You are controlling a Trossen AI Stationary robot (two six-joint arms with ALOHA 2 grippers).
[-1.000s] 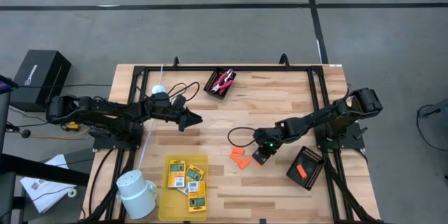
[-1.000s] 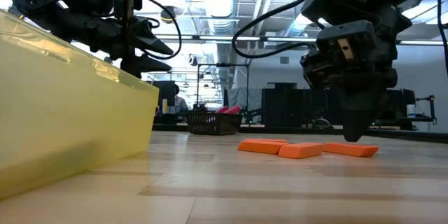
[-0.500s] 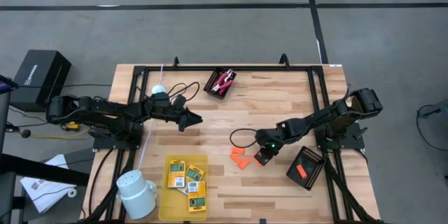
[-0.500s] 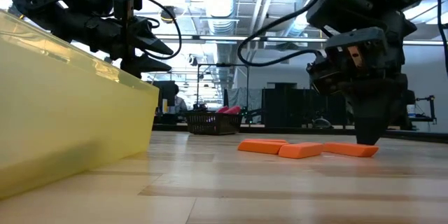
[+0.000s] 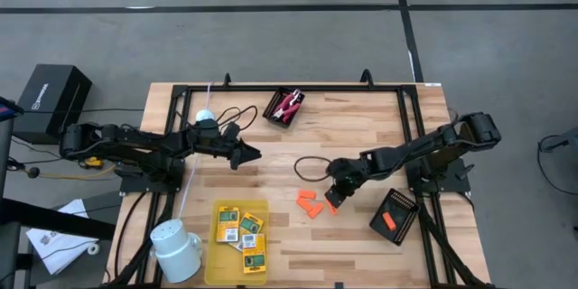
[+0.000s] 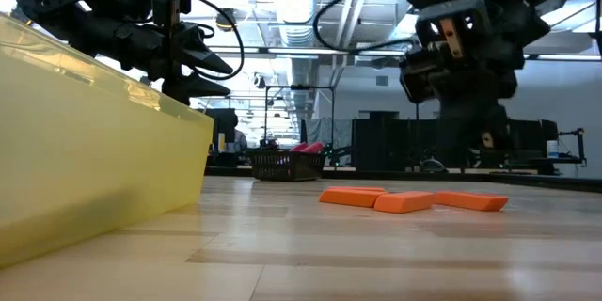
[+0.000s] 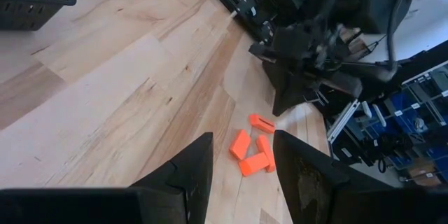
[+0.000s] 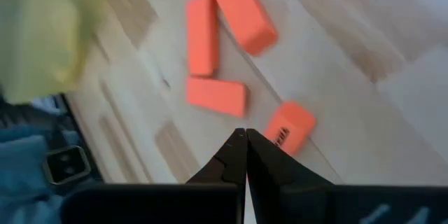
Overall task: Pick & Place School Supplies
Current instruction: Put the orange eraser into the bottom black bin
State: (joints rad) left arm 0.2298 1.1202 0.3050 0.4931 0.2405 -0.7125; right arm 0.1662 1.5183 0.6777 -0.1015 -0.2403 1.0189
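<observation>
The right gripper (image 5: 330, 198), fingers pressed together, has lifted away from the stubby orange pieces (image 5: 310, 204). The yellow plastic tray (image 5: 219, 251) holds square yellow-and-green packets (image 5: 242, 231). The left gripper (image 5: 256, 153) hovers spread.

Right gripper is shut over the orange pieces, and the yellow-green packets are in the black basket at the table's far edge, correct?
One thing is off. The right gripper is shut over the orange pieces, but the yellow-green packets lie in the yellow tray near the front edge. The high view shows this; the black basket holds a red-handled tool.
</observation>
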